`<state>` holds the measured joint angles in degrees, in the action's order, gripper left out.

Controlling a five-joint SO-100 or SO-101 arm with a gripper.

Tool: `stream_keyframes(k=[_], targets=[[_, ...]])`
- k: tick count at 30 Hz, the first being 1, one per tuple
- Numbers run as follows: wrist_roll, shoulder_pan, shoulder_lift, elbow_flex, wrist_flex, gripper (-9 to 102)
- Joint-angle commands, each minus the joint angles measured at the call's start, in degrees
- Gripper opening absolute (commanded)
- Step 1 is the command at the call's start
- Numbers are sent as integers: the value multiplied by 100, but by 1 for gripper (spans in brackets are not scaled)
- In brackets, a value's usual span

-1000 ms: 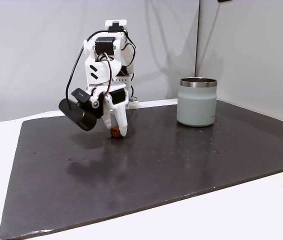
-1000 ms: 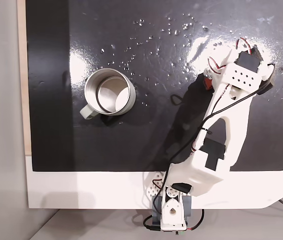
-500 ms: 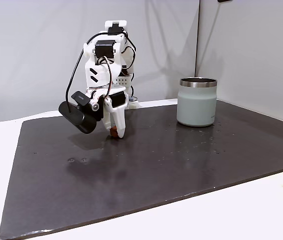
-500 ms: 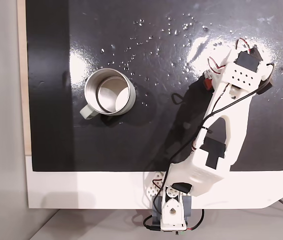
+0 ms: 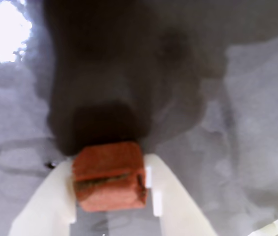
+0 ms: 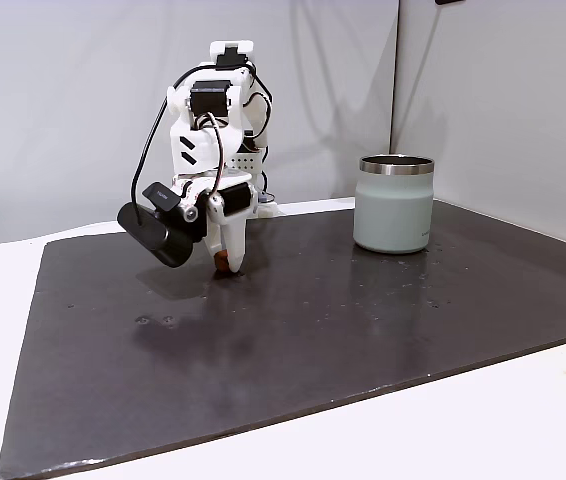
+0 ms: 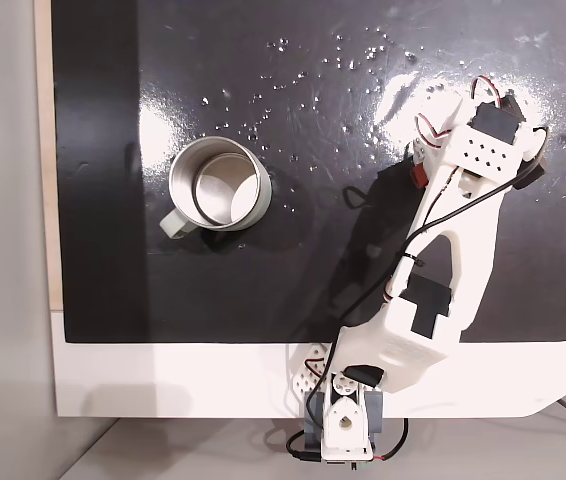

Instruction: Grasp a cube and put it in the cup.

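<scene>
One matte reddish-brown cube [image 5: 109, 175], grooved across its face, pinched between the white tool's [image 5: 110, 196] fingers.

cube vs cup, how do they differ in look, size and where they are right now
The cube is tiny, matte and reddish-brown; the cup is far larger, pale grey-green with a shiny steel rim. The cube is a block, the cup a squat open cylinder. The cube sits pinched between the gripper fingers; the cup stands free, upright and apart. Both are over the dark mat.

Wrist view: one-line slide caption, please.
End effector closed on the reddish-brown cube, white fingers on both sides, above the dark glossy mat.
</scene>
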<state>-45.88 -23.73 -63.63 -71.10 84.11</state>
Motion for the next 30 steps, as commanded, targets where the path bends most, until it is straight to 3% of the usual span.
stream_keyframes(k=[1, 19, 30], targets=[[79, 35, -308, 369, 141, 6], [606, 571, -2241, 1292, 1749, 6], [668, 668, -3015, 1450, 1863, 6]])
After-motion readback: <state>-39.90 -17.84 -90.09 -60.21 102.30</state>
